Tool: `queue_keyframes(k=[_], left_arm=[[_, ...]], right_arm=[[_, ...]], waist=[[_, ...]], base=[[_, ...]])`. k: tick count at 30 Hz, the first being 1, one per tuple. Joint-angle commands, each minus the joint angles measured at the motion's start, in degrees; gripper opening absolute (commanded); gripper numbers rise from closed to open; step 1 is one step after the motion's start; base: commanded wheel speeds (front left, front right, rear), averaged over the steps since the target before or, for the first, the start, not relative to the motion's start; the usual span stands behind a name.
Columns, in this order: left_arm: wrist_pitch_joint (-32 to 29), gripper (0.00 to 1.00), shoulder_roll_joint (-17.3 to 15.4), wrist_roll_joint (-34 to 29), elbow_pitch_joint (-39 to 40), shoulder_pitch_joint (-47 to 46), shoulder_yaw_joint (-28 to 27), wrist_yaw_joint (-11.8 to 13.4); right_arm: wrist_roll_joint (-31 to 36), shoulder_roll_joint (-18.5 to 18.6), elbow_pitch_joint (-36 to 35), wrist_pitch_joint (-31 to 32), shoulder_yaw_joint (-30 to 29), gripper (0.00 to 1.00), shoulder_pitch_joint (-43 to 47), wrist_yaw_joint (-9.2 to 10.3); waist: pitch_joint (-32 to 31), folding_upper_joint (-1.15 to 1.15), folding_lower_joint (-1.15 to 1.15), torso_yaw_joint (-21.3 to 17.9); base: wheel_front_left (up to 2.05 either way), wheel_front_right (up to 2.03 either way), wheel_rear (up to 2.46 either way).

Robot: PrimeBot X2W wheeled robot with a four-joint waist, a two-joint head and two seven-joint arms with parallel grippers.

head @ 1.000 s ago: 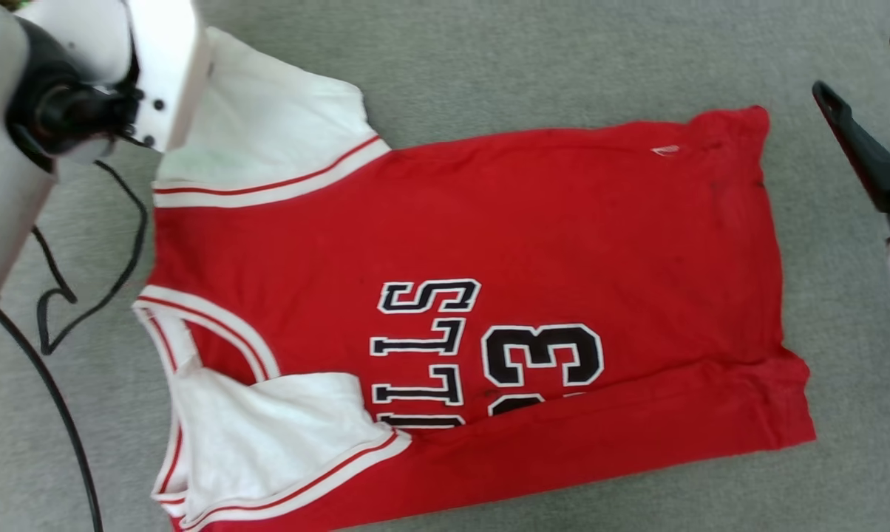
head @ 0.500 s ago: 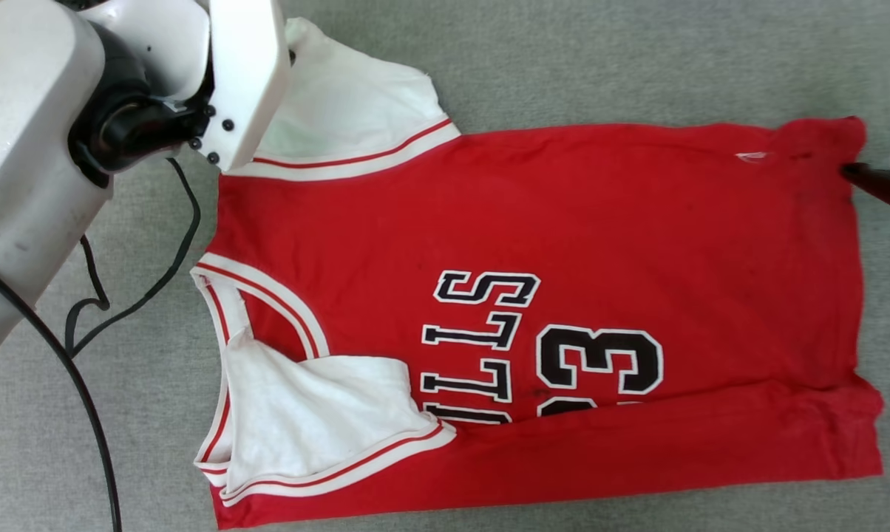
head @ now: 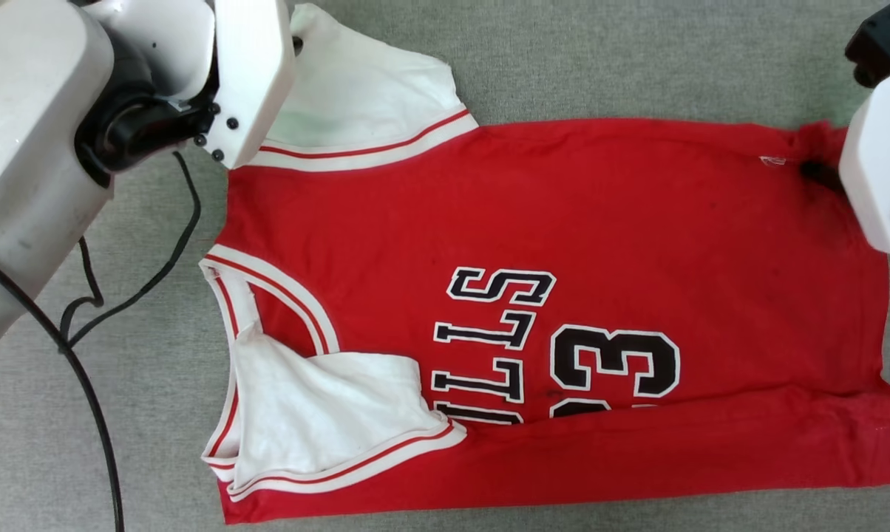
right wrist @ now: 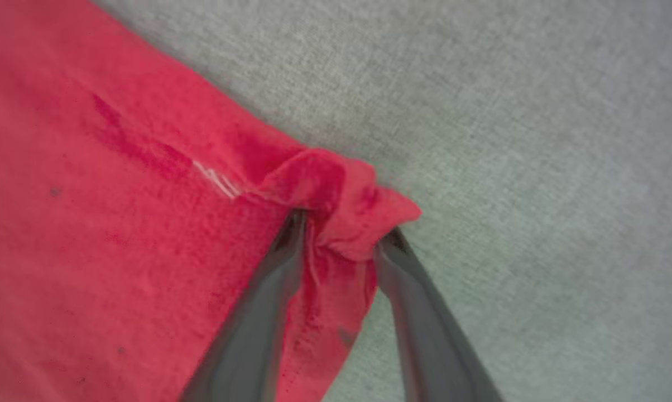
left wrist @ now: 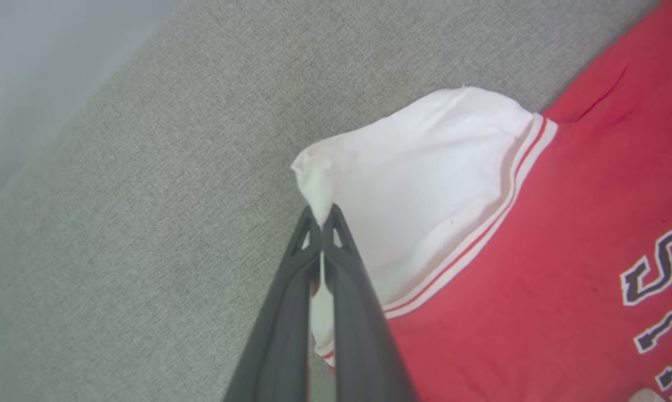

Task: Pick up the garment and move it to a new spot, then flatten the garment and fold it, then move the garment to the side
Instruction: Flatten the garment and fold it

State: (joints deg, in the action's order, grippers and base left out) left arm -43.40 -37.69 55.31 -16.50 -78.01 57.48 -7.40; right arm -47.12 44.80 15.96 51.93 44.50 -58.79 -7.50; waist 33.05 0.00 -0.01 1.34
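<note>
The garment (head: 563,222), a red jersey with white sleeves and black lettering, lies spread on the grey cloth surface, collar to the left. Its near sleeve (head: 327,414) is folded onto the chest. My left gripper (left wrist: 321,215) is shut on the corner of the far white sleeve (left wrist: 425,184), which is pinched into a small peak; in the head view that hand is under the pale left wrist (head: 245,74). My right gripper (right wrist: 344,226) stands open astride the far hem corner of the garment (right wrist: 118,223), with bunched red cloth between its fingers.
A black cable (head: 83,369) from the left arm loops over the grey surface (head: 637,59) left of the collar. The pale right wrist (head: 877,177) hangs over the far right hem corner. Bare grey cloth runs along the far side and beyond the hem.
The head camera has shifted. My right gripper came from off the garment's right side onto the far hem corner, and its fingers have begun to narrow. The left gripper stays shut on the sleeve.
</note>
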Motion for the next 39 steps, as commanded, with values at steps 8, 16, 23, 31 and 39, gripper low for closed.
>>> queue_keyframes(k=[8, 16, 23, 31, 39], left_arm=[[7.3, 0.00, -4.7, 0.3, 2.0, 5.6, 2.2, 0.0], [10.9, 0.00, -9.1, 1.8, 7.3, 13.5, 3.2, 1.2], [13.2, 0.00, -14.1, 2.9, 14.8, 22.5, 4.9, 4.9], [17.4, 0.00, -19.3, 5.4, 22.2, 35.6, 8.1, 10.8], [21.6, 0.00, -19.6, 7.9, 23.7, 44.9, 10.8, 14.0]], right_arm=[[-3.1, -1.4, 3.8, -13.5, 3.1, 0.00, 2.4, 0.02], [-5.5, -0.2, 2.8, -21.3, 6.9, 0.00, 6.5, 0.02], [-6.9, 2.9, 1.0, -25.8, 11.2, 0.00, 11.4, 0.02], [-8.7, 4.5, -0.1, -31.3, 14.4, 0.00, 18.0, 0.02], [-9.9, 5.1, 2.2, -34.4, 16.6, 0.00, 24.4, 0.03]], waist=[[-9.7, 0.00, 0.01, -0.6], [-16.7, 0.00, 0.01, -0.5], [-21.7, 0.00, 0.01, -0.5], [-24.2, 0.00, 0.01, -1.0], [-23.9, 0.00, 0.01, -1.0]], base=[[0.00, 0.00, 0.00], [0.00, 0.00, 0.00], [0.00, 0.00, 0.00], [0.00, 0.00, 0.00], [0.00, 0.00, 0.00]])
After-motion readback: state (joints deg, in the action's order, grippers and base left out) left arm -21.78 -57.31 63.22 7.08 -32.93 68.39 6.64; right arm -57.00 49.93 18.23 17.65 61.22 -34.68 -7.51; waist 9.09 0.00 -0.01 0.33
